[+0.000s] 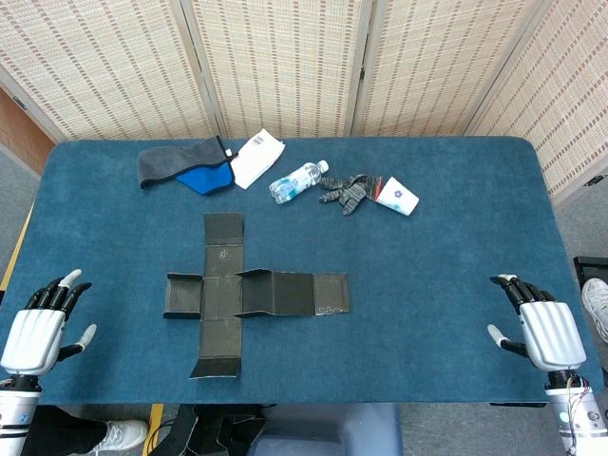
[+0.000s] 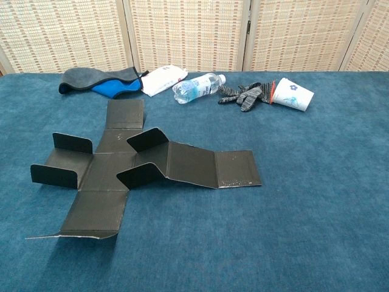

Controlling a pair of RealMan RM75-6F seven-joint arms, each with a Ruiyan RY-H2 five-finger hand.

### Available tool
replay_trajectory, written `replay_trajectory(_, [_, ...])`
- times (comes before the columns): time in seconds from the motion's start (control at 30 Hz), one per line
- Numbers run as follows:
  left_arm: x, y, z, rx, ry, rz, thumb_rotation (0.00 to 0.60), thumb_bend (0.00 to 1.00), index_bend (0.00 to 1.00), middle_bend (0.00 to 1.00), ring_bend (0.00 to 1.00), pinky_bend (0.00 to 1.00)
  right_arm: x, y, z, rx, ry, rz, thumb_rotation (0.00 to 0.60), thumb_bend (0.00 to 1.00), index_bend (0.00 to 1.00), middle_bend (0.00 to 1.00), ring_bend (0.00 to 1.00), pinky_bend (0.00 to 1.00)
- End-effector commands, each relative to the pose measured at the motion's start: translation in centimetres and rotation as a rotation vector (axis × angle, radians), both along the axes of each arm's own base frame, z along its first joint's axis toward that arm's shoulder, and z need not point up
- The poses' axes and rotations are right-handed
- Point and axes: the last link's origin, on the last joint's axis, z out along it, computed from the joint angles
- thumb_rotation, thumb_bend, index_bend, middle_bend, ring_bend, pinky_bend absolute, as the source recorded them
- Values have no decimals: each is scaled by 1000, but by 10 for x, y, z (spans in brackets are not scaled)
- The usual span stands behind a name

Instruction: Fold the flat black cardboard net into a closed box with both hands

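Observation:
The black cardboard net lies unfolded in a cross shape on the blue table, left of centre; the chest view shows the net with small side flaps standing partly up and a long arm reaching right. My left hand is held up over the table's near left corner, fingers apart and empty, well left of the net. My right hand is held up over the near right corner, also open and empty, far from the net. Neither hand shows in the chest view.
Along the back of the table lie a grey and blue cloth, a white packet, a plastic water bottle, a grey glove and a tipped paper cup. A woven screen stands behind the table.

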Motion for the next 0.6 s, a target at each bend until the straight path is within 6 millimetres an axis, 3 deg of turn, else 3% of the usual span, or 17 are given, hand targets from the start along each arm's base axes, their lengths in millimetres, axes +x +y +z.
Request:
replay_trajectory(0.03, [0, 0, 0, -1, 1, 0, 600, 282, 191, 112, 132, 214, 1, -1, 1, -2, -1, 2, 600, 189, 190, 238, 325, 393])
replay_trajectory(0.2, [1, 1, 1, 3, -2, -2, 600, 282, 191, 112, 132, 214, 11, -6, -1, 1, -15, 21, 600, 189, 190, 238, 345, 393])
replay_trajectory(0.3, [2, 3, 2, 4, -4, -9, 600, 283, 191, 112, 132, 214, 22, -15, -5, 14, -9, 49, 600, 189, 190, 238, 488, 405])
replay_trajectory(0.4, [4, 3, 2, 3, -9, -18, 600, 282, 192, 112, 132, 214, 38, -28, -13, 36, -2, 75, 600, 189, 190, 238, 636, 522])
replay_trajectory(0.6, [7, 2, 2, 2, -16, -35, 600, 283, 192, 112, 132, 214, 74, -55, -43, 124, 16, 88, 600, 175, 185, 238, 775, 640])
